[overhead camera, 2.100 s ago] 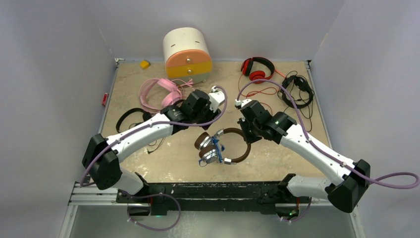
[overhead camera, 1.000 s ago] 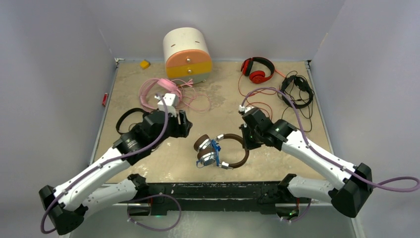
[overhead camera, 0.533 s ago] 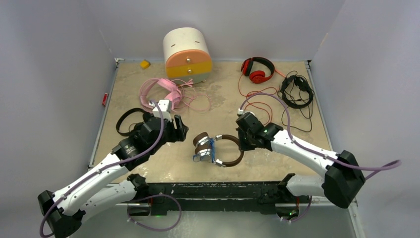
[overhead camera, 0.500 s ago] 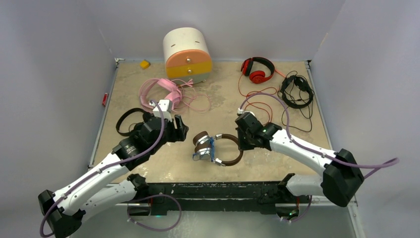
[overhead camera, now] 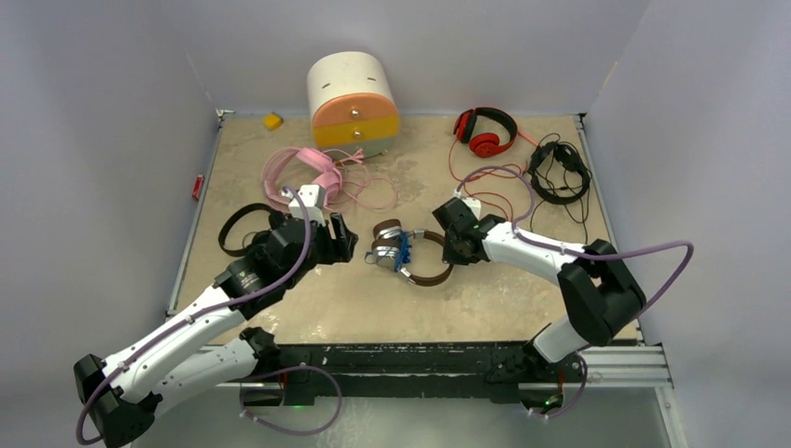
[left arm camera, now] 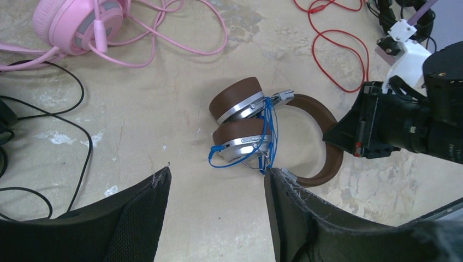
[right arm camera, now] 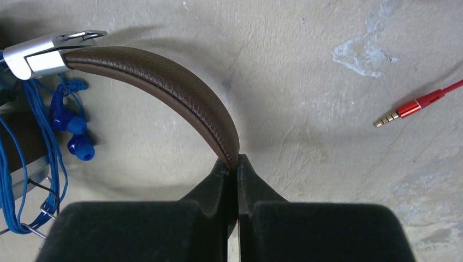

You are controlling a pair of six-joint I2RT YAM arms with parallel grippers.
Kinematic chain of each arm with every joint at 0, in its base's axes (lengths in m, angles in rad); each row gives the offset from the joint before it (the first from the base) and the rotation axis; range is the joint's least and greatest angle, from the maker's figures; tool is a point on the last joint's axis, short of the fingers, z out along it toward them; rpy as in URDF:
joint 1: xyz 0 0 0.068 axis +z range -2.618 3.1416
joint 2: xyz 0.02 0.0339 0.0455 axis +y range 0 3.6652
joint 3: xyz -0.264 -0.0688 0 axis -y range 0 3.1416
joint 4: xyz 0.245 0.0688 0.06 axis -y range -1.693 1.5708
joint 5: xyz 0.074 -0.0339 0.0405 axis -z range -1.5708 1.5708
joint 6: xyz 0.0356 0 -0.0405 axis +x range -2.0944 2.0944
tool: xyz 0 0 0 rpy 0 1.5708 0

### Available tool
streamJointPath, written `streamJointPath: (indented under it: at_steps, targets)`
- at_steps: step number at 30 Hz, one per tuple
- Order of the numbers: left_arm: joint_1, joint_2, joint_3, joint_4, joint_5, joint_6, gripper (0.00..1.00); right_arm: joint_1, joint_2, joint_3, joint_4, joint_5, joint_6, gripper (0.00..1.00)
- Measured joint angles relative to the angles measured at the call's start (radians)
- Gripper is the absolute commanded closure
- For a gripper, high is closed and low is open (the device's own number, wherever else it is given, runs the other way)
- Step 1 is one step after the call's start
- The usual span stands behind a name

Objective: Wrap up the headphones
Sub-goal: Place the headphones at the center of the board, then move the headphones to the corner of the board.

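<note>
Pale grey walls around a scuffed beige counter, brown headphones at its centre, right hand clenched on their headband, left hand released just beside them, only the right wrist view showing a red jack plug near the band.

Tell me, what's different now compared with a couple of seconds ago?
The right gripper, shut on the band of the brown headphones, has lowered them toward the table. The left gripper pulled back from the middle and hangs open, empty. The pink headphones, red headphones and drawer box stayed put.
</note>
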Motion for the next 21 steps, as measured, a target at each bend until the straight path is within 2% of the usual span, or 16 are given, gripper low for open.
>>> streamJointPath:
  at_steps: [2, 3, 6, 7, 11, 21]
  targets:
    - [0.0, 0.002, 0.0, 0.012, 0.0, 0.0, 0.37, -0.005, 0.013, 0.001, 0.015, 0.008, 0.006, 0.9]
    - [0.0, 0.005, 0.0, 0.016, 0.0, 0.0, 0.36, -0.005, 0.019, 0.004, 0.015, 0.014, 0.009, 0.79]
    - [0.0, 0.03, 0.0, 0.025, 0.008, 0.0, 0.35, -0.005, 0.038, 0.018, 0.011, 0.053, 0.027, 0.4]
    - [0.0, 0.039, 0.0, 0.028, 0.011, 0.0, 0.35, -0.007, 0.038, 0.018, 0.01, 0.062, 0.031, 0.35]
    - [0.0, 0.068, -0.013, 0.05, 0.042, 0.0, 0.35, -0.018, -0.006, 0.014, -0.001, 0.094, 0.024, 0.31]
    - [0.0, 0.074, -0.051, 0.101, 0.119, 0.013, 0.35, -0.022, -0.328, -0.063, 0.01, 0.105, -0.087, 0.25]
